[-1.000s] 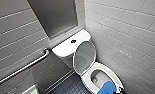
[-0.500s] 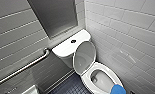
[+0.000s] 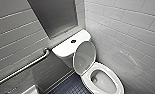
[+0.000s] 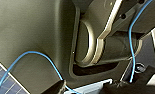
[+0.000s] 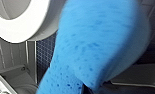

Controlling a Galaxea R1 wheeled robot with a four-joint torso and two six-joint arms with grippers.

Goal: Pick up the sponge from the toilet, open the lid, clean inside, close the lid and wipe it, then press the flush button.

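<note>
Tiled walls hem toilet, lid raised, sponge in right jaws.

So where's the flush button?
Head view: the flush button sits in the middle of the tank top, behind the raised lid, right of the grab bar.

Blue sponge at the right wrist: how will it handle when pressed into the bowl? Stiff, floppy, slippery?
Likely soft: the sponge looks like open-pored foam, so it should squash and bend against the toilet rather than stay stiff. Probably light for its bulk, for the same reason. Its pitted surface should grip, though glossy ceramic may let it slide.
</note>
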